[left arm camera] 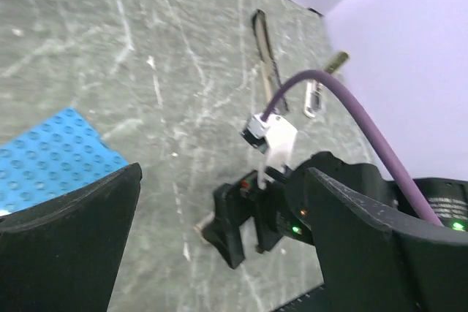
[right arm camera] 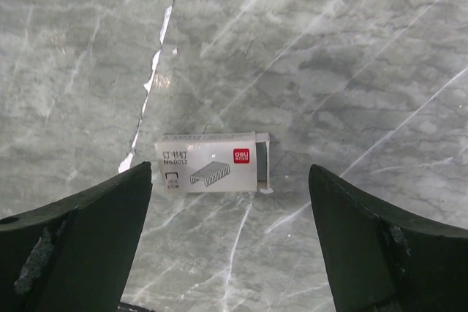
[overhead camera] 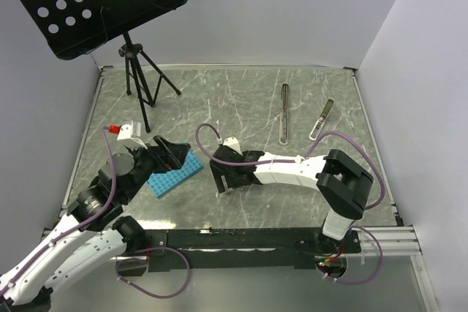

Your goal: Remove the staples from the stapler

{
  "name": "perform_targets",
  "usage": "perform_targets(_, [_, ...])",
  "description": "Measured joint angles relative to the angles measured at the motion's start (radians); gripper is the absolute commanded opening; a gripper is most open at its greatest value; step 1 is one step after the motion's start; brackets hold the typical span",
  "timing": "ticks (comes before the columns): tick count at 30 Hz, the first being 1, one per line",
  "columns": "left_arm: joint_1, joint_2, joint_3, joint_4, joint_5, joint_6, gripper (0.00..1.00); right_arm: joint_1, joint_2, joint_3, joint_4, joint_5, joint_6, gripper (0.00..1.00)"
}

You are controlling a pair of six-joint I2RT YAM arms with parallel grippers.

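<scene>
**Black jaws spread, stapler lies beyond**

Right gripper [right arm camera: 230, 173] hangs empty, jaws apart, over a white staple box [right arm camera: 208, 162]. Far right of the box the stapler [overhead camera: 284, 113] lies flat, long axis near-to-far, with a brassy-tipped bar [overhead camera: 321, 119] just beside it. Left gripper [overhead camera: 174, 155], also spread, sits left of the box, so the right arm is nearer. No loose staples are discernible.

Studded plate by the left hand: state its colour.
Blue; the studded plate shows best in the top external view.
</scene>
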Motion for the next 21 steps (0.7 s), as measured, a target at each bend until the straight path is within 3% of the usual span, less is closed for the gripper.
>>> perform_targets(13, [0.0,0.002,0.01,-0.058,-0.079,0.089,0.97,0.006,0.084,0.043,-0.02,-0.007,-0.019,0.95])
perform_targets(21, [0.0,-0.018,0.01,-0.059,-0.102,0.089,0.97,0.016,0.091,0.045,-0.02,-0.008,-0.019,0.81])
